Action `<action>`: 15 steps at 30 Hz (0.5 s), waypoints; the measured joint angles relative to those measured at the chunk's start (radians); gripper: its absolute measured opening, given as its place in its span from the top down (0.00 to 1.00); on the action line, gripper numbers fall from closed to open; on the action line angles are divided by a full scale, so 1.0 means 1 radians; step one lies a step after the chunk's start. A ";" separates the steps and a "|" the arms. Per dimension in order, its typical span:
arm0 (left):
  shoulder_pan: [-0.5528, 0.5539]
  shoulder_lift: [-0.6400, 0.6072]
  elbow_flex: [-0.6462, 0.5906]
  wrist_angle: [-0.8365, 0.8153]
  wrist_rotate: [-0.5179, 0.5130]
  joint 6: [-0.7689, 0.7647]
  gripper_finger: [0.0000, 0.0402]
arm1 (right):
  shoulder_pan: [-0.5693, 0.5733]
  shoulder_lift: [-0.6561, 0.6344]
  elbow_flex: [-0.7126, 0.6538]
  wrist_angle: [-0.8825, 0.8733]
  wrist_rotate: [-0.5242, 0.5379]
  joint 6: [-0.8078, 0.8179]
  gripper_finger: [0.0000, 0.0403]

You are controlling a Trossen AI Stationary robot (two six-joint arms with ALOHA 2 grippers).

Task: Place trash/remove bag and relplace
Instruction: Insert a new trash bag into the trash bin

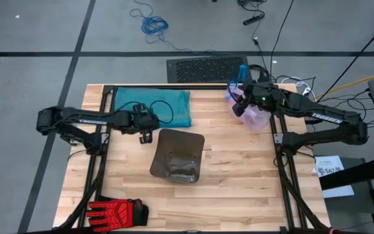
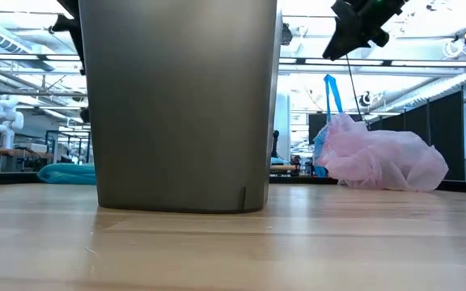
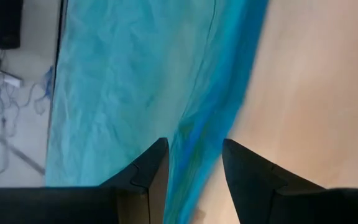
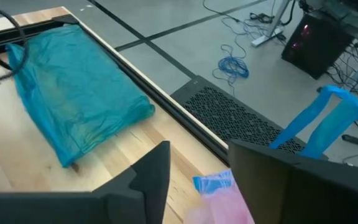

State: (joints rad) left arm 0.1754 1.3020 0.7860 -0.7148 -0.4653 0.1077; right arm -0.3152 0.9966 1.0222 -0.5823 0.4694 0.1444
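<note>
High view: wooden table (image 1: 239, 175) on grey, cable-strewn floor (image 1: 37, 39).

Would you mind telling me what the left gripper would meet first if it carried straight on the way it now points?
Most likely the teal bag: the left gripper points at its edge beside bare table, though depth is unclear.

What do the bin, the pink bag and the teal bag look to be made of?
Bin: probably plastic or metal, with a smooth grey-brown satin sheen. Pink bag: thin translucent plastic film, crumpled, with a blue tie. Teal bag: similar thin film, wrinkled and lying flat.
</note>
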 joint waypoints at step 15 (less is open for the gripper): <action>0.135 0.134 0.000 0.129 0.092 0.130 0.63 | 0.017 0.002 0.000 0.002 -0.009 -0.004 0.55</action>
State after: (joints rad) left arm 0.3108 1.4359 0.7856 -0.5855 -0.3729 0.2376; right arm -0.2981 0.9989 1.0222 -0.5808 0.4603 0.1402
